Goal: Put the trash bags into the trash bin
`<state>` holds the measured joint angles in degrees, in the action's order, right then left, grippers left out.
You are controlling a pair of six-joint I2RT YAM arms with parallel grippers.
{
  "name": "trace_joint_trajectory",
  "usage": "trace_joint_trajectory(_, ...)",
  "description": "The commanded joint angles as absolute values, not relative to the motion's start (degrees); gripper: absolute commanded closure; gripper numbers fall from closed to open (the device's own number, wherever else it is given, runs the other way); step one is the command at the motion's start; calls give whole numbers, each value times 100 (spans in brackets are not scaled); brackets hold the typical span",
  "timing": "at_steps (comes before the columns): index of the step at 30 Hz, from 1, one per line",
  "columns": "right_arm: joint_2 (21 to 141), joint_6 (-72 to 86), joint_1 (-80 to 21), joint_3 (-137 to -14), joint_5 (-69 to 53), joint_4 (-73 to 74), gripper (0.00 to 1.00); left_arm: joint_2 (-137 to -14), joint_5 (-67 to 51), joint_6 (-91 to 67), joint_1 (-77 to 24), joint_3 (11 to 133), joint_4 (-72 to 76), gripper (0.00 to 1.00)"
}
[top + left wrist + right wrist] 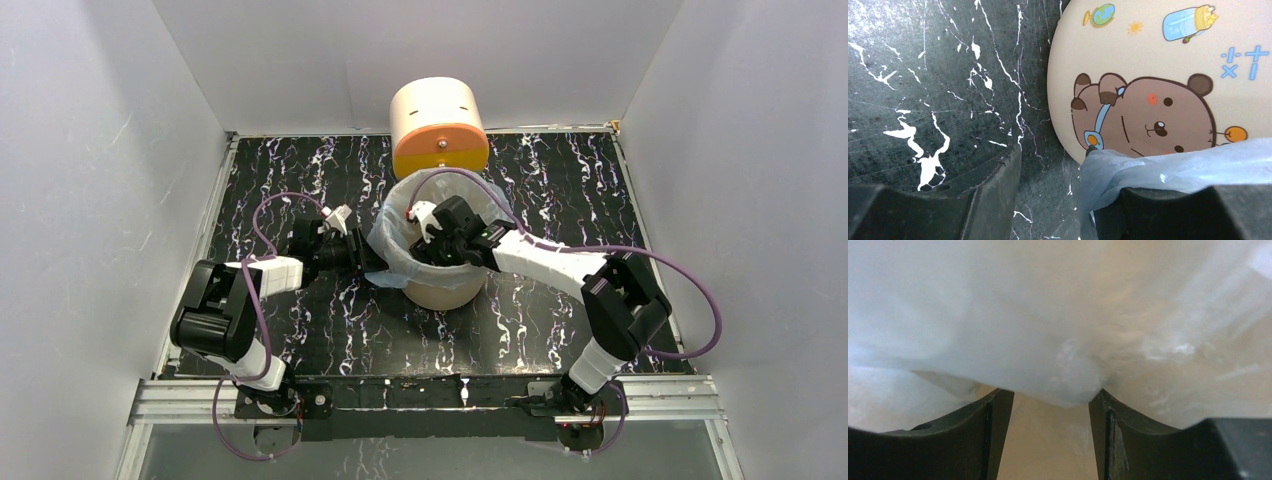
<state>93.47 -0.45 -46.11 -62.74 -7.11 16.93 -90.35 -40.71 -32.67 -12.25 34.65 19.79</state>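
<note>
Top external view: the trash bag (392, 245) is draped over the mouth of the trash bin (445, 292), its pale film folded over the rim on the left side. The right gripper (432, 240) reaches down into the mouth; the left gripper (365, 256) is at the bin's left wall by the overhang. I judge we are at the lining step: seating the film inside and cuffing it round the rim. The cream cylinder with the orange front (438, 125) stands behind on the table (300, 330), apart from all this.

Left wrist view: this shows what the overhead cannot. The left gripper (1058, 192) stands half wide, with table showing through the gap. The bag's (1168, 170) edge lies over one finger, unpinched, against the bin's (1148, 60) bear print. Next I would need that edge between the fingers before pulling down.

Right wrist view: only this one sees inside. The right gripper (1050, 400) has its fingers apart, with a bulge of the bag's film (1048, 315) pressing down between the tips and the tan bin wall (1048, 455) below. I see no squeeze.
</note>
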Motion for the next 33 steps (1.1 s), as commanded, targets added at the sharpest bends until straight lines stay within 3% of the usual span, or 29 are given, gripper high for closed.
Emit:
trace_joint_trajectory(1, 9437, -772, -4809, -6419, -915, 1590, 34, -9062, -4207, -3243, -1213, 3513, 2042, 52)
trace_joint_trajectory(9, 9911, -675, -4850, -7027, -575, 2452, 33, -8952, -4159, -3179, -1212, 3671, 1862, 50)
trace_joint_trajectory(24, 9735, -179, -4851, -8367, -528, 4042, 33, -8662, -3885, -2816, -1213, 4104, 1153, 47)
trace_joint_trajectory(33, 10271, -732, -4973, -8282, -624, 3718, 31, -8812, -3972, -2790, -1213, 4263, 1121, 47)
